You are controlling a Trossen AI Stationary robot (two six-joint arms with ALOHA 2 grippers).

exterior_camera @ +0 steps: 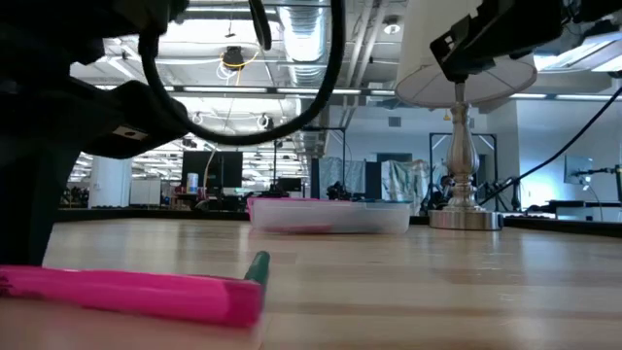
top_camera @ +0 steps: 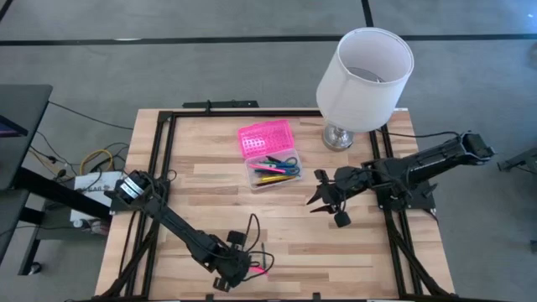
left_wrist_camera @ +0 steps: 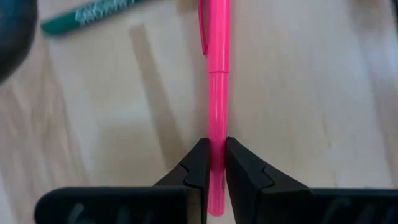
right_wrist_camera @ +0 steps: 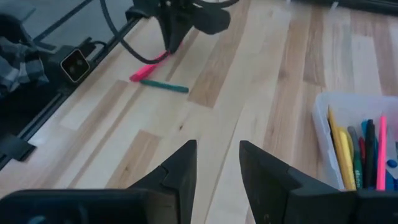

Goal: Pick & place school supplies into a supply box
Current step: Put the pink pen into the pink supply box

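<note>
A pink pen (left_wrist_camera: pixel 216 74) lies near the table's front edge, and my left gripper (left_wrist_camera: pixel 213 155) is shut on it. In the high view this gripper (top_camera: pixel 238 270) stands at the front left with the pink pen (top_camera: pixel 259 271) sticking out toward the right. A green pen (left_wrist_camera: pixel 93 12) lies flat on the wood just beyond it. The supply box (top_camera: pixel 273 170), clear and holding several pens, stands mid-table with its pink lid (top_camera: pixel 266 138) open behind it. My right gripper (right_wrist_camera: pixel 214 165) hangs open over the table to the right of the box, holding nothing. My left gripper pinches the pink pen's barrel (left_wrist_camera: pixel 216 127) between its two fingers (left_wrist_camera: pixel 198 167), close to one end. The fingers come steeply from above and lie across the pen. Most of the pen's length runs out beyond them, low over the wood; whether it still touches the table I cannot tell.
A white lamp (top_camera: pixel 365 80) with a metal foot (top_camera: pixel 338 137) stands at the back right, close to the box. Dark rails (top_camera: pixel 164 159) frame the tabletop. Bare wood (top_camera: pixel 336 252) lies between the pens and the box.
</note>
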